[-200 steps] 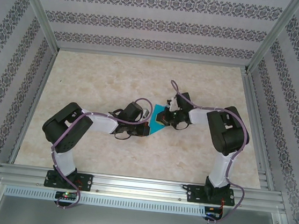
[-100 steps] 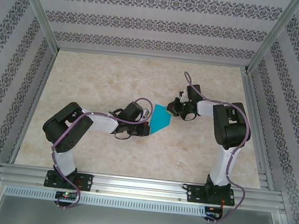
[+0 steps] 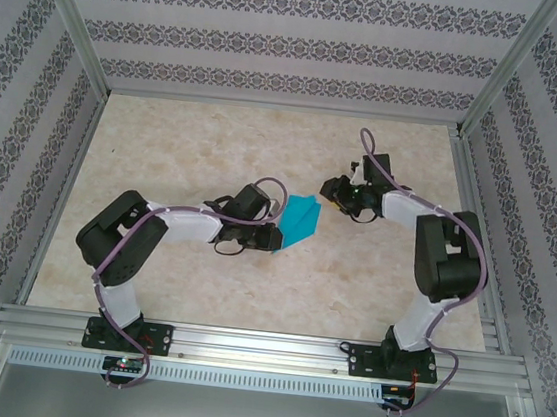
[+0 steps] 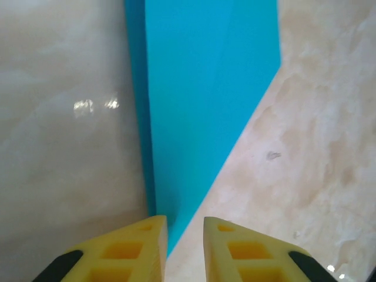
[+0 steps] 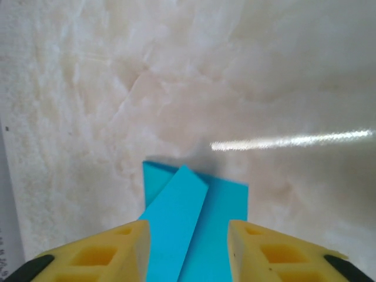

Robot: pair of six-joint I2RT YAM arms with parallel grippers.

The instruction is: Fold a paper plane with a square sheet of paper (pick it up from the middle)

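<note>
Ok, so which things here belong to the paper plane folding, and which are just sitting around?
For the job: blue paper, left gripper, right gripper.
Just there: table, metal frame, patterned walls.

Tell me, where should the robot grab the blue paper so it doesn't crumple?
Probably the layered end of the square sheet of paper, where a folded flap doubles it and stiffens it. Come from the right, low over the table, so the open right gripper straddles that edge.
</note>
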